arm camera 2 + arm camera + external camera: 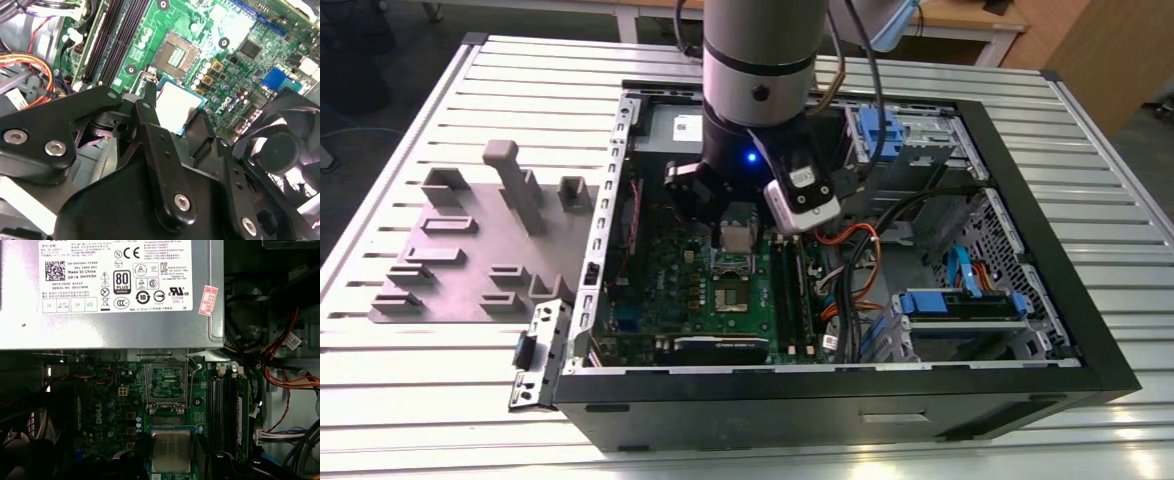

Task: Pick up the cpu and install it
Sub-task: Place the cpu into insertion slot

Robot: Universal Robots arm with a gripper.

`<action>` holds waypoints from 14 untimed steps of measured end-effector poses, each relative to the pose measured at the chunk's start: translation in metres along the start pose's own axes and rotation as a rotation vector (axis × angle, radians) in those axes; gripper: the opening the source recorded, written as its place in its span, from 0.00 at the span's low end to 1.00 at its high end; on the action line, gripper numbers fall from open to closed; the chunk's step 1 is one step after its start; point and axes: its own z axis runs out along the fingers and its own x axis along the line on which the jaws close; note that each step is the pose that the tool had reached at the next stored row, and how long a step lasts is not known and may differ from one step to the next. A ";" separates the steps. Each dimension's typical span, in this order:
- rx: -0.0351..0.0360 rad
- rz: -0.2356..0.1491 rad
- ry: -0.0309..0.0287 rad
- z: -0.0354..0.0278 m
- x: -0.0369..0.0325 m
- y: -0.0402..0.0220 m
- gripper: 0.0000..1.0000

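Gripper (176, 109) | jaws clamped on chip (171, 450), flat between them | near open socket (165, 382) | centre of exterior view

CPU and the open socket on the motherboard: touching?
Apart. In the first wrist view the cpu sits clear of the open socket, with a strip of green board showing between them.

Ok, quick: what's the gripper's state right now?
gripper: closed, holding the cpu; the socket is not yet filled.
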 end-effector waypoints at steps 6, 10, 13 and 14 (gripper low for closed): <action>-0.0005 0.000 0.0001 0.0040 -0.0006 -0.0054 0.47; -0.0003 0.000 0.0002 0.0087 -0.0021 -0.0067 0.47; -0.0003 -0.008 0.0003 0.0113 -0.0023 -0.0073 0.47; -0.0002 -0.014 0.0003 0.0117 -0.0023 -0.0074 0.47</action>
